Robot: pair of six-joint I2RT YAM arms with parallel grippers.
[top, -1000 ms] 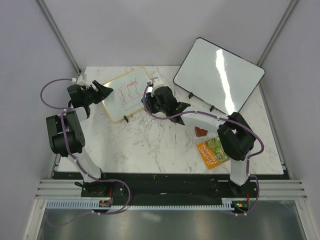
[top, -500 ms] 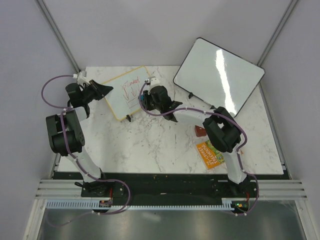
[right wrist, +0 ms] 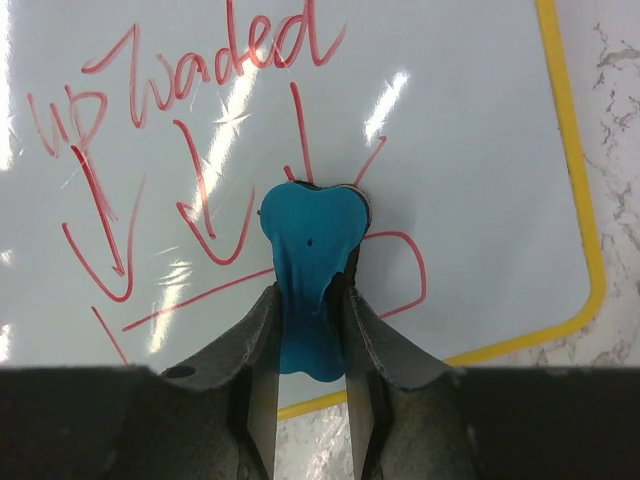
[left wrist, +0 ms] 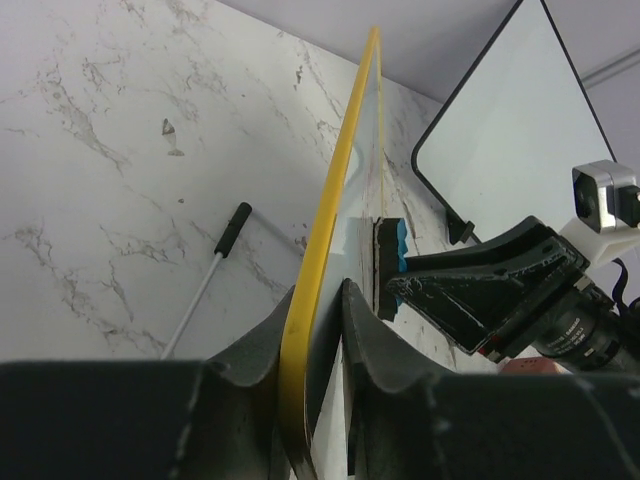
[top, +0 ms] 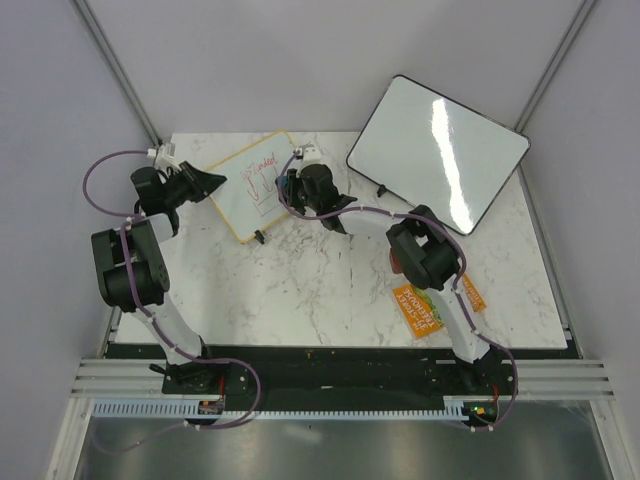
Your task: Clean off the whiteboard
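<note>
Blue eraser (right wrist: pixel 308 235) now pressed on whiteboard (top: pixel 252 190) face, right fingers (right wrist: pixel 258 345) gripping it, swung in from right. Left fingers (left wrist: pixel 372 345) just clamped on yellow frame edge (were open a second ago). Board sits far left on surface (top: pixel 300 280), braced both sides. Red scribbles (right wrist: pixel 190 70) intact; wiping can start.

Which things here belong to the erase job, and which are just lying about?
Job: yellow-framed whiteboard with red writing; blue eraser, in the right gripper; left gripper, clamping the board's edge.
Lying about: black-framed blank whiteboard; orange-and-green packet.
</note>
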